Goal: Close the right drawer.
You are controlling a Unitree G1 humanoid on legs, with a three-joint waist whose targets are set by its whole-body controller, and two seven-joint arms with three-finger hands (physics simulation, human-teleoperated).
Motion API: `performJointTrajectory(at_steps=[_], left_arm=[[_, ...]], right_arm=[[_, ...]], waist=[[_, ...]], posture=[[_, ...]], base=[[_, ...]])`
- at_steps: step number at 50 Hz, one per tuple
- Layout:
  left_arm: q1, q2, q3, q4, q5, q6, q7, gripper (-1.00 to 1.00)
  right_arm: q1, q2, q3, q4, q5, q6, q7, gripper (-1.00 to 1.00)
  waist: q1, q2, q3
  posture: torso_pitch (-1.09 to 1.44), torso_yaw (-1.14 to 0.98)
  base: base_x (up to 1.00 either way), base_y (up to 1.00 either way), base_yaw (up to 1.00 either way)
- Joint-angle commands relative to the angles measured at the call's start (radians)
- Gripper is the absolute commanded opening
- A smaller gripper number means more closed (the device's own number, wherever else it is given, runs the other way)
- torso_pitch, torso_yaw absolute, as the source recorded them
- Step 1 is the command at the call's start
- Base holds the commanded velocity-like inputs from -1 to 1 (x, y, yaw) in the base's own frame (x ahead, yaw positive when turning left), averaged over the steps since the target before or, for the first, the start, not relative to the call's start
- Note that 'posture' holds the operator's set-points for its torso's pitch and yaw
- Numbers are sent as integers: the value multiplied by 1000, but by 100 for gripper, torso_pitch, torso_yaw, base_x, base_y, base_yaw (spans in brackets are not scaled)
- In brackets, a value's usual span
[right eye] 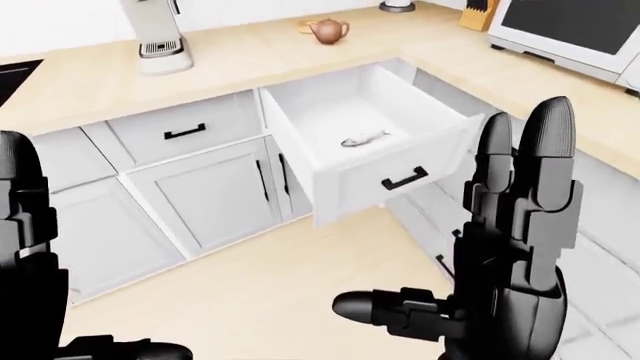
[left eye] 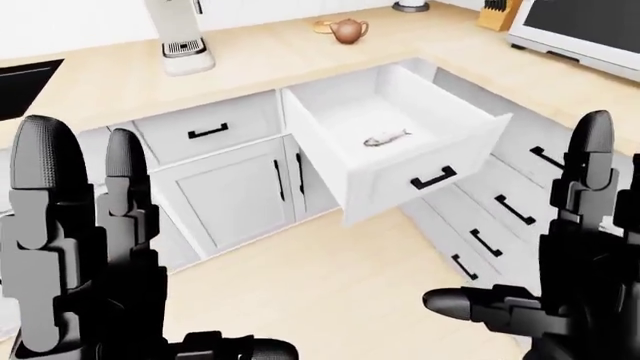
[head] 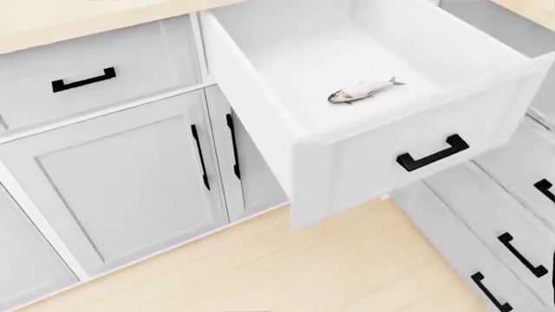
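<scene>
The right drawer is a white one with a black handle, pulled far out of the cabinet run; a small silver fish lies on its floor. In the eye views the same drawer stands open below the wooden counter. My left hand is raised at the lower left with fingers spread, holding nothing. My right hand is raised at the lower right, fingers upright and thumb out, also holding nothing. Both hands are well short of the drawer.
A shut drawer and white cabinet doors lie left of the open one; more drawers run down the right. On the counter stand a coffee machine, a brown teapot, a knife block and a microwave. Wooden floor lies below.
</scene>
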Motion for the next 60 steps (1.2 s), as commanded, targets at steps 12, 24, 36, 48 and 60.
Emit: performJointTrajectory(at_steps=[12,24,36,48,60], left_arm=[[3,-1,-1,-30,0,-29,-2,100],[5,-4,-7,-30,2,-29,-5,100],[8,-2,-7,-30,1,-34,-7,100],[12,-2,-7,-30,0,-38,-10,100],[17,-6,-18,-30,9,-42,-12,100]], right_arm=[[-3,1,4,-29,-1,-32,0,100],[-5,1,4,-21,-3,-35,-2,100],[-3,0,5,-21,-4,-39,-3,100],[3,1,7,-21,-5,-47,0,100],[1,1,7,-19,-3,-48,2,100]], waist=[[15,54,-15],[-3,-39,-13],[18,68,-1],[-3,-41,-14],[9,88,-11]], posture=[[0,0],[0,0],[0,0],[0,0],[0,0]], base=[[0,0,-17],[0,0,-17],[0,0,-16],[0,0,-17],[0,0,-17]])
